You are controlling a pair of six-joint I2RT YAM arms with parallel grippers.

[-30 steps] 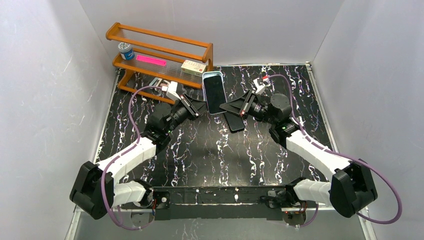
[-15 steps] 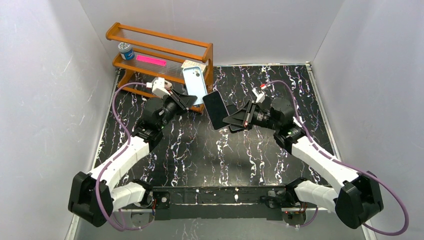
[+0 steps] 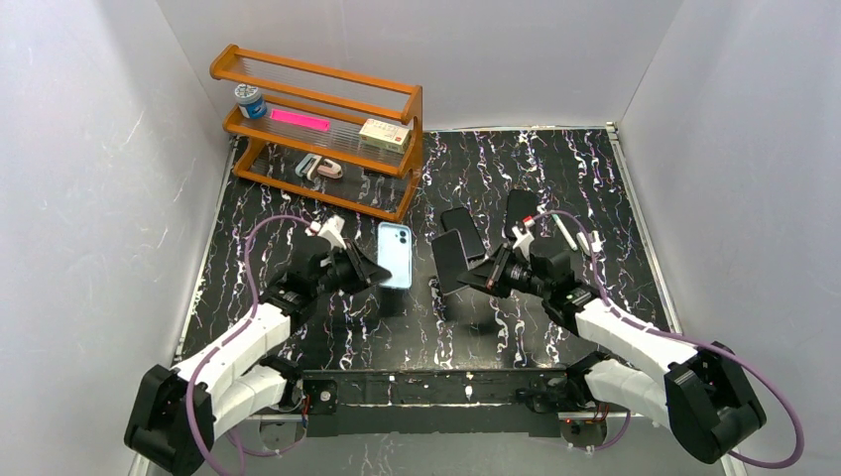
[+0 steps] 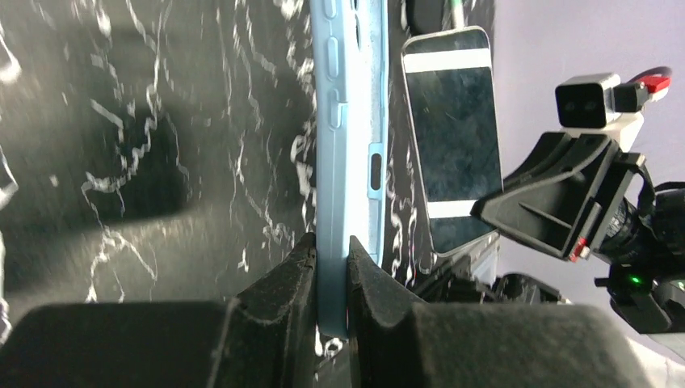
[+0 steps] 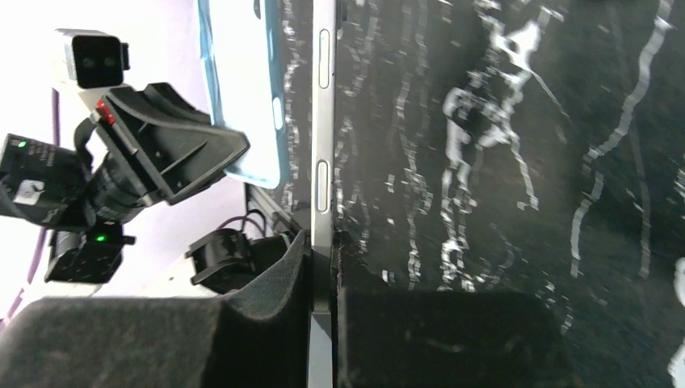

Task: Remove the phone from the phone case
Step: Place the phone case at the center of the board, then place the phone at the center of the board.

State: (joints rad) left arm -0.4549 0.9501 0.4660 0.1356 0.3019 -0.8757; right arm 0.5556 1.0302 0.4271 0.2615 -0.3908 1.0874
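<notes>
The light blue phone case (image 3: 395, 255) stands upright above the middle of the table, empty, its lower edge pinched by my left gripper (image 3: 375, 276). In the left wrist view the case (image 4: 347, 121) runs straight up from the shut gripper (image 4: 331, 246). The black phone (image 3: 452, 263) is out of the case, a short gap to its right, with my right gripper (image 3: 483, 278) shut on it. In the right wrist view the phone's thin edge (image 5: 323, 121) rises from between the gripper's (image 5: 321, 238) fingers, with the case (image 5: 242, 81) to its left.
A wooden rack (image 3: 317, 109) at the back left holds a jar (image 3: 250, 99), a pink strip (image 3: 298, 119) and a small box (image 3: 385, 134). A dark flat object (image 3: 519, 211) and a white pen (image 3: 565, 230) lie on the marbled table behind the right arm.
A second ago the phone sat in the case, held up near the rack. The two have come apart, and both arms have drawn back and down toward the table's middle, each with its piece.
</notes>
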